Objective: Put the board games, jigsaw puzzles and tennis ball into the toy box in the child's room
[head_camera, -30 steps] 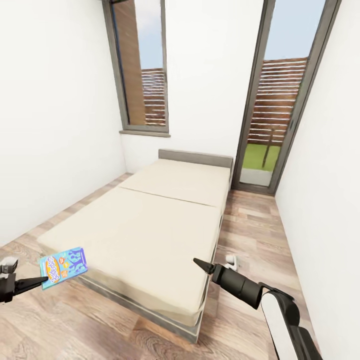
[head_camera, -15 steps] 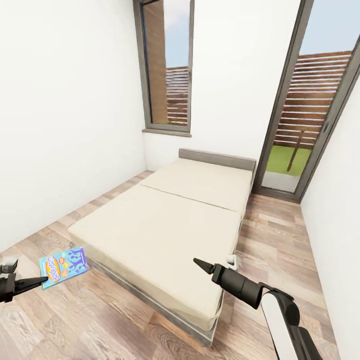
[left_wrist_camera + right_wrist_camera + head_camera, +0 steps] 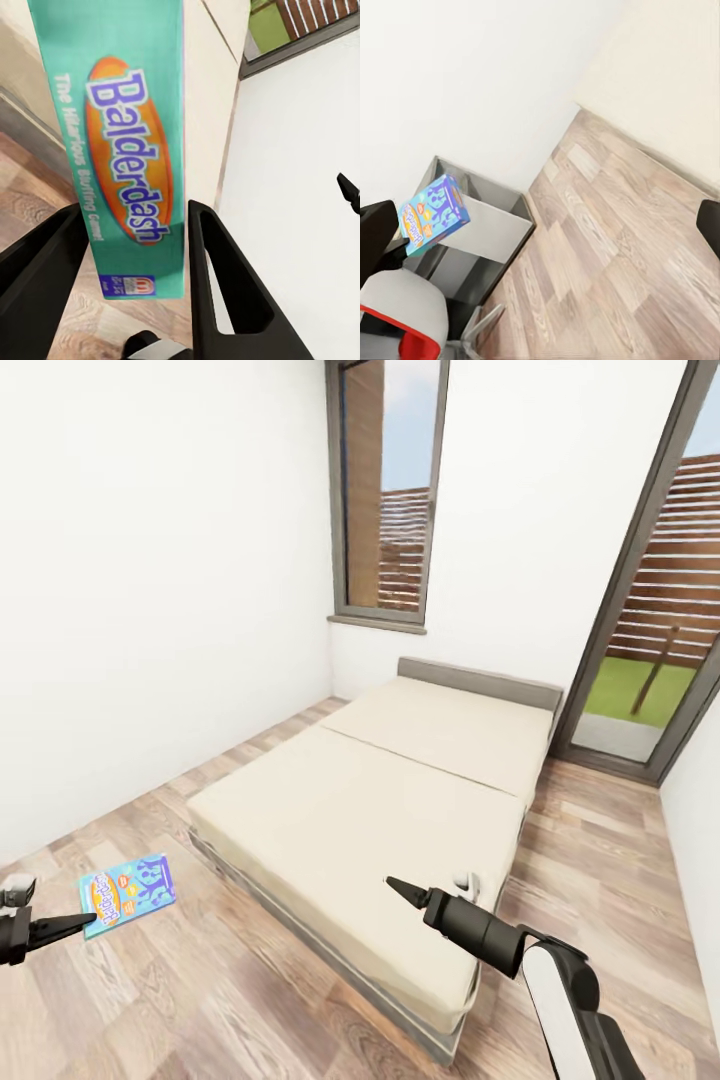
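Observation:
My left gripper (image 3: pixel 88 919) is at the lower left of the head view, shut on a light blue board game (image 3: pixel 127 893) with an orange oval logo. The left wrist view has the box (image 3: pixel 127 112) upright between my two black fingers (image 3: pixel 45 255), reading "Balderdash". My right gripper (image 3: pixel 392 884) hovers over the near corner of the bed (image 3: pixel 400 800) with its fingers spread wide apart and nothing between them. The bed has two plain beige mattress sections. The table, toy box, jigsaw puzzles and tennis ball are out of view.
White walls close the room at left and far side, with a tall grey-framed window (image 3: pixel 385 490) and a glass door (image 3: pixel 650 640). Wood-plank floor (image 3: pixel 230 980) runs along the bed's left side and foot. A small white part of my right wrist shows over the bed's near corner.
The whole picture has shifted: the camera has turned left, so the bed and windows sit further right. Both grippers keep their places in the view, and the board game stays in the left one.

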`<state>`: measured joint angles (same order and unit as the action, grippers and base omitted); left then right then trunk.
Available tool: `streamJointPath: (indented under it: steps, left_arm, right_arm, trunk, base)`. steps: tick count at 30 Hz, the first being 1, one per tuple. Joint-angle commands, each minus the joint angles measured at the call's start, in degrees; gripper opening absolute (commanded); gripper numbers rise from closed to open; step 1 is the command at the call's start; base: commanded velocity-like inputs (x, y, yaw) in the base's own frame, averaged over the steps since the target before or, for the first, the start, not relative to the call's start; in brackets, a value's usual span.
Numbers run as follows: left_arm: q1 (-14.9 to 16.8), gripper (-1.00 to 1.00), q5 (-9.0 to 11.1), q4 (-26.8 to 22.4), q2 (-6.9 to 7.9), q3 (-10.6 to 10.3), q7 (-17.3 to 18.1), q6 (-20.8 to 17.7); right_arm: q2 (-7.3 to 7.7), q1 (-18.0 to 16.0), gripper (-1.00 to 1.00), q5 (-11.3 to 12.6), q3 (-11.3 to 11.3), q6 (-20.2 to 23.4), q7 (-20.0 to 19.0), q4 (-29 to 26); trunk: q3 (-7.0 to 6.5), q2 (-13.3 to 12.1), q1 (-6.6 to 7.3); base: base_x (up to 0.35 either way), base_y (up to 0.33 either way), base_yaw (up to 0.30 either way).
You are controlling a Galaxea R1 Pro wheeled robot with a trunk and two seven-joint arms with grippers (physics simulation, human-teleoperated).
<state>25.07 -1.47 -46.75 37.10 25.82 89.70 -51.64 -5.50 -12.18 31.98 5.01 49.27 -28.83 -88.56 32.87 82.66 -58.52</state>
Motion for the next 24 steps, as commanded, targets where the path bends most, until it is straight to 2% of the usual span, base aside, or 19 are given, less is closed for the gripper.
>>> streamJointPath:
  steps: [1, 7, 18, 24]
  left_arm:
    - [0.1, -1.00, -0.1, 0.0, -0.01, 0.0, 0.3, -0.6]
    - [0.1, -1.00, -0.1, 0.0, -0.06, 0.0, 0.3, -0.6]
    - [0.1, -1.00, -0.2, 0.0, -0.09, 0.0, 0.3, -0.6]
    - [0.1, -1.00, -0.1, 0.0, -0.09, 0.0, 0.3, -0.6]
  right_arm:
    - [-0.05, 0.0, 1.00, -0.1, -0.1, 0.4, -0.3, 0.0]
    - [-0.04, 0.0, 1.00, -0.1, -1.4, 0.4, -0.3, 0.0]
    - [-0.01, 0.0, 1.00, -0.1, -1.6, 0.4, -0.3, 0.0]
    - [-0.01, 0.0, 1.00, -0.1, -1.6, 0.4, -0.3, 0.0]
  trunk:
    - [-0.08, -0.4, 0.23]
    - [-0.90, -2.8, 1.55]
    - [-2.39, -7.2, 3.96]
    - [-2.12, -7.2, 3.96]
  base:
    - [0.000, 0.000, 0.271]
    - [0.000, 0.000, 0.271]
    - [0.000, 0.000, 0.271]
    - [0.000, 0.000, 0.271]
